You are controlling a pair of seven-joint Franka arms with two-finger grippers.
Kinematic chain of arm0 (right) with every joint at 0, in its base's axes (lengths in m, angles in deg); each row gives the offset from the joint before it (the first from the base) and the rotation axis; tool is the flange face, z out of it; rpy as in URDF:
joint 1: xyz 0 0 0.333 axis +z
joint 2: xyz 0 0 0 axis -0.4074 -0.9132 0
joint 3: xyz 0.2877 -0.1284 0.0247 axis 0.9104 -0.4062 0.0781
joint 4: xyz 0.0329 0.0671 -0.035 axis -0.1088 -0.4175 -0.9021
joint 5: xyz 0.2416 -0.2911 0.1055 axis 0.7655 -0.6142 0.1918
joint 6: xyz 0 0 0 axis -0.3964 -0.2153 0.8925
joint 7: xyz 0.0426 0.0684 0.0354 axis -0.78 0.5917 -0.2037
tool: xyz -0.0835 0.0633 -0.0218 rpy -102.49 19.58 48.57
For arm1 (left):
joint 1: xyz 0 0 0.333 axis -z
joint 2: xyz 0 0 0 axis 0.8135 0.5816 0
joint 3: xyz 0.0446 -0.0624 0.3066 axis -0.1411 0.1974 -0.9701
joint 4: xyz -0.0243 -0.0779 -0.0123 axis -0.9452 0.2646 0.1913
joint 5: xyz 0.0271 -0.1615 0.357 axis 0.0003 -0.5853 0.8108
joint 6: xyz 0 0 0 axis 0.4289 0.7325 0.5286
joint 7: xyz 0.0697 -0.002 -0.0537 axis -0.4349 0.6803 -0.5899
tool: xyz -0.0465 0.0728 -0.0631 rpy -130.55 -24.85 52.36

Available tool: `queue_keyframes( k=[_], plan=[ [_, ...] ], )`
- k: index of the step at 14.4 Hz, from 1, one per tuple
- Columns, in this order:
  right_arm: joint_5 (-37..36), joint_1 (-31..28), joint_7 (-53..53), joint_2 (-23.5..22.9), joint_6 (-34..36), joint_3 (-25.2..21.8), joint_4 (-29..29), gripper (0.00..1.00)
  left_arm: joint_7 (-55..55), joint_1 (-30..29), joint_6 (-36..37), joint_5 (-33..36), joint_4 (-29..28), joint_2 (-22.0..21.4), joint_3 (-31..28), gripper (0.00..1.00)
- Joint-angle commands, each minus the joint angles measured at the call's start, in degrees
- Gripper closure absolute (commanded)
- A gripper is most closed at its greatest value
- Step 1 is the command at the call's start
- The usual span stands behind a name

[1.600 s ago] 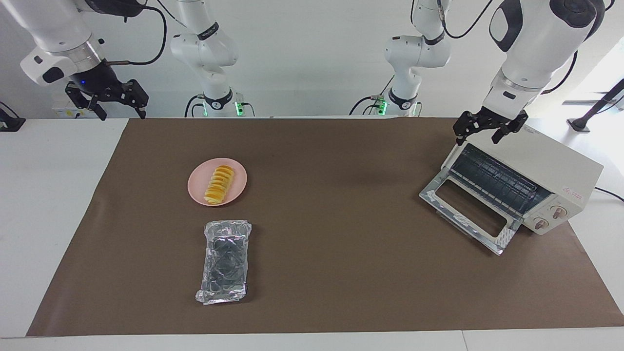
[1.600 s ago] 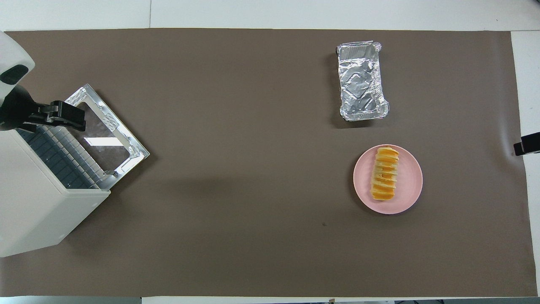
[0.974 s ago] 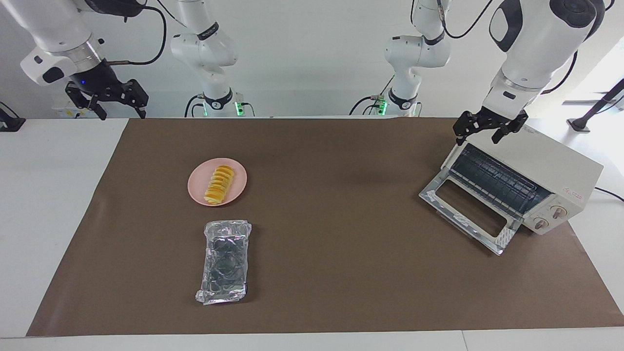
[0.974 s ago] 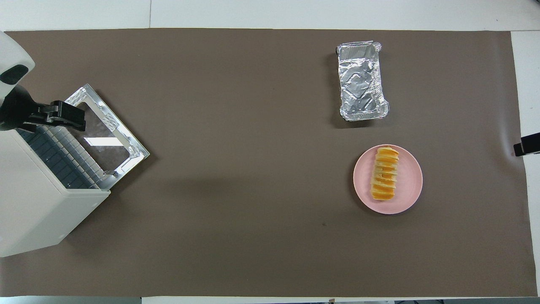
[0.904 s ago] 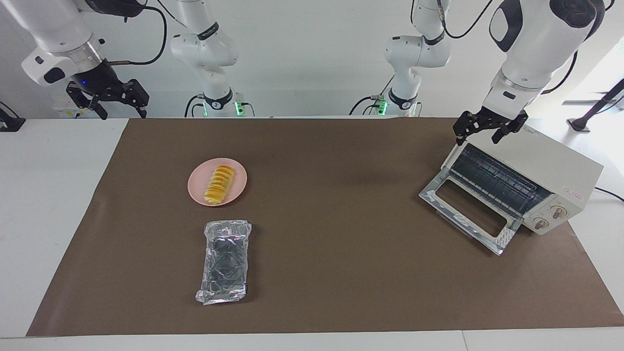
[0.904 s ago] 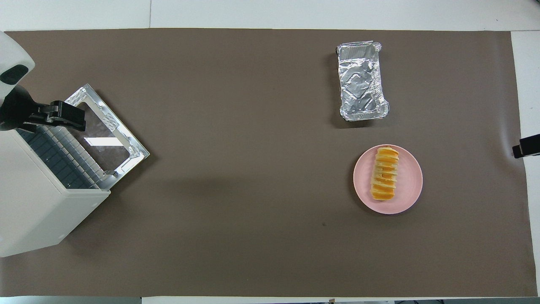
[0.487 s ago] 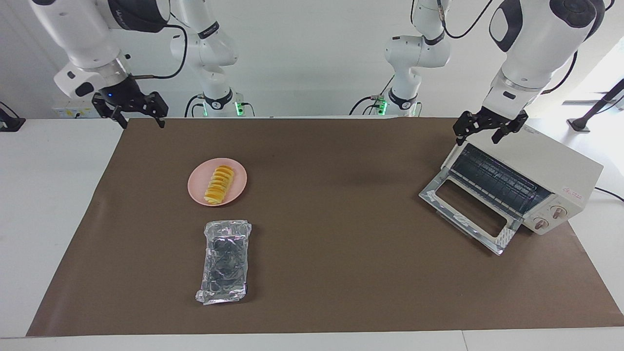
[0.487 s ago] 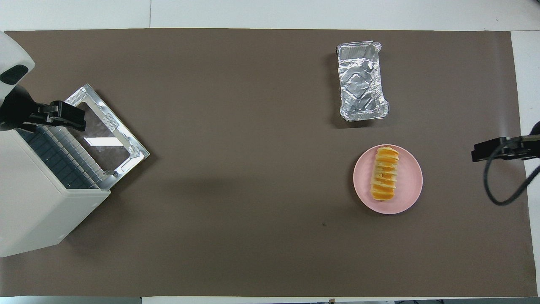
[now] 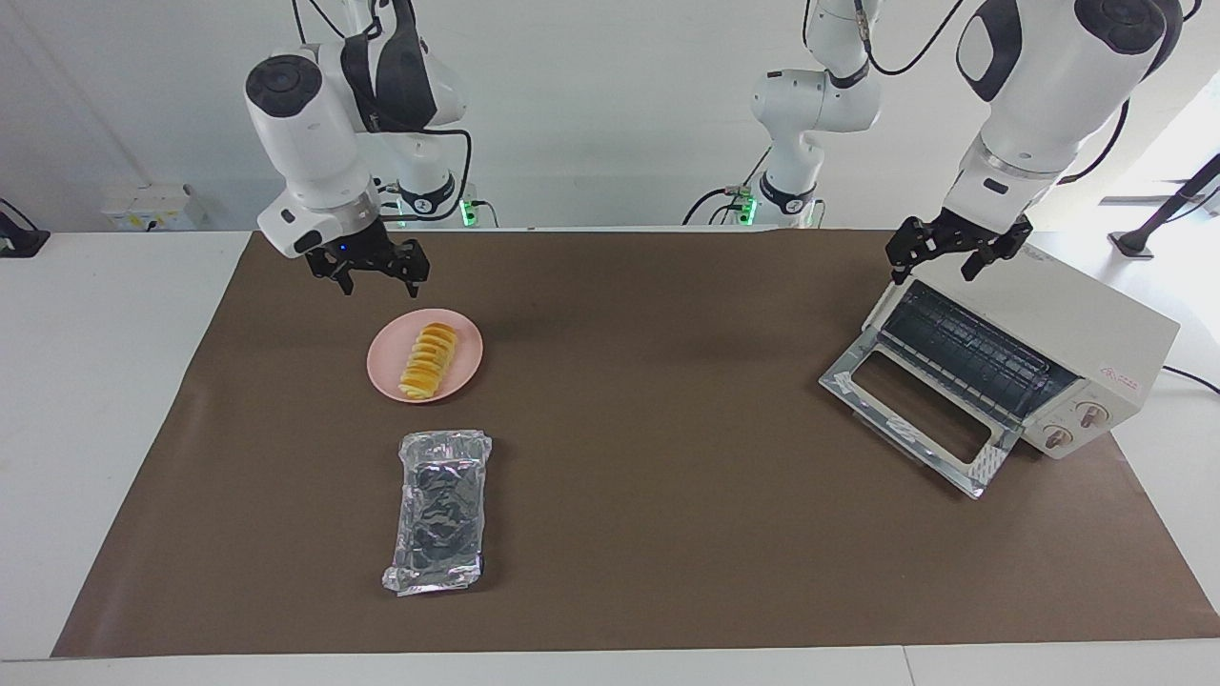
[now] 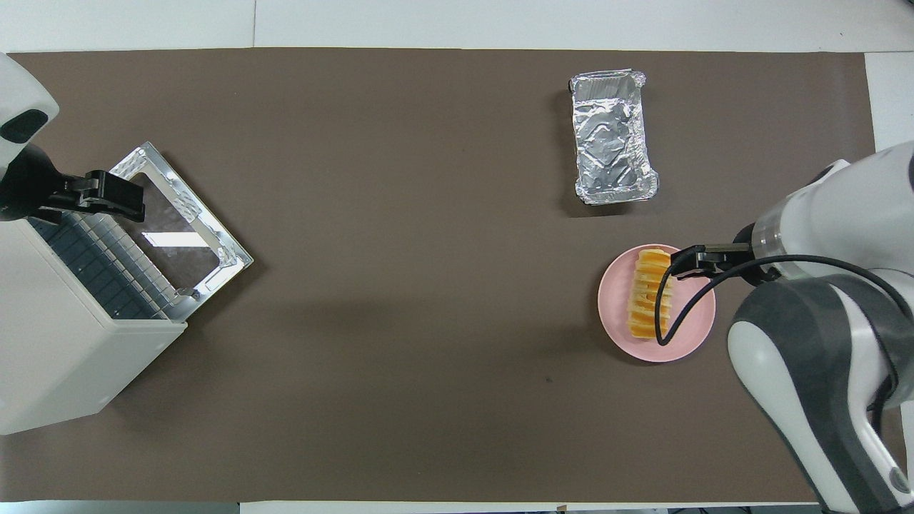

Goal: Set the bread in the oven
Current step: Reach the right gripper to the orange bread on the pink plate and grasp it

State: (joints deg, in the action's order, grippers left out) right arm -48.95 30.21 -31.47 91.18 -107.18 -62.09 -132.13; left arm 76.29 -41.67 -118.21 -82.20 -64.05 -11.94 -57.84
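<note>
Bread: on pink plate, ungrasped. Our right gripper, jaws wide, hangs over the plate's robot-side rim, ready to descend. Our left gripper, jaws spread, waits above the oven, door down for loading.

Bread on plate, foil tray just farther out; oven at left-arm end.

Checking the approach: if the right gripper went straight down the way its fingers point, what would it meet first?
Probably the pink plate beside the bread, or the bread itself; the right gripper hangs above them, though depth is unclear.
</note>
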Motion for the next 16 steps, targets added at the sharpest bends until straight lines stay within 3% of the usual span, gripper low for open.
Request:
queue_keyframes(
  k=[1,6,16],
  plan=[
    [0.0,1.0,1.8,-1.1,-6.9,-0.3,-4.9,0.0,0.0,-0.4,0.5,-0.8,-0.8,-0.9,0.1,0.0],
    [0.0,1.0,1.3,-4.1,-20.8,-0.3,-12.6,0.0,0.0,-0.4,0.4,-0.8,-0.8,-1.0,0.1,0.0],
    [-0.1,0.1,1.2,-8.7,-28.5,-0.3,-14.6,0.0,0.0,-0.4,0.4,-0.8,-0.8,-0.9,0.1,0.0]
  ],
)
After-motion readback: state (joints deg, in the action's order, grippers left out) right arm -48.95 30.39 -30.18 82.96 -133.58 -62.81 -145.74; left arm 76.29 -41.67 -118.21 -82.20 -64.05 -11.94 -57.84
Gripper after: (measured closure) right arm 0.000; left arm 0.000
